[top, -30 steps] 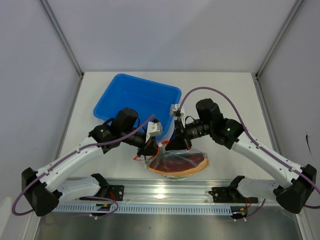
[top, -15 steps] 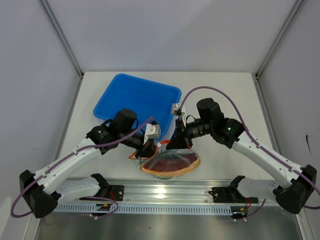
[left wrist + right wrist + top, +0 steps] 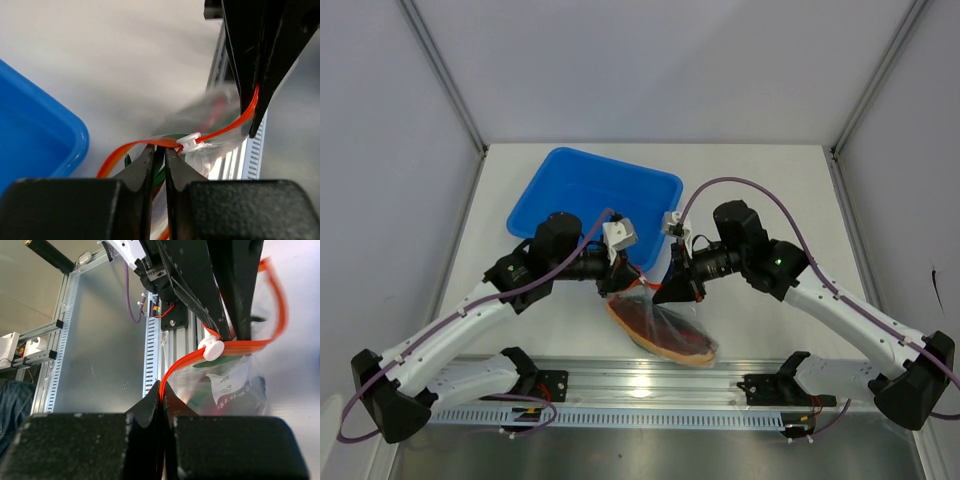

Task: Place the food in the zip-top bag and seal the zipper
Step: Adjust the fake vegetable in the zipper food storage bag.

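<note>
- The zip-top bag (image 3: 665, 322) sat at the near middle of the table (image 3: 770, 180), between the two grippers and just ahead of the metal rail (image 3: 650, 385). Its clear plastic was crinkled and glinting.
- Its mouth was held up toward the grippers and its body sagged toward the rail. Whether the low end rested on the table could not be told.
- Inside lay the oval purple-red slice (image 3: 660, 330) with an orange rim, filling most of the bag. The left wrist view also showed green pieces (image 3: 159, 172) just under the mouth.
- The zipper (image 3: 225, 127) ran as a thin orange-red strip along the mouth, bowed rather than straight, with its white slider (image 3: 190, 140) partway along.
- The left gripper (image 3: 159, 150) had its fingers slightly parted at the strip, right beside the slider.
- The right gripper (image 3: 161, 390) pinched the same strip further along, its fingers closed tight on it — the strip curved up from them to the slider.
- The blue tray (image 3: 550, 200) stood just behind the grippers, on the left.
</note>
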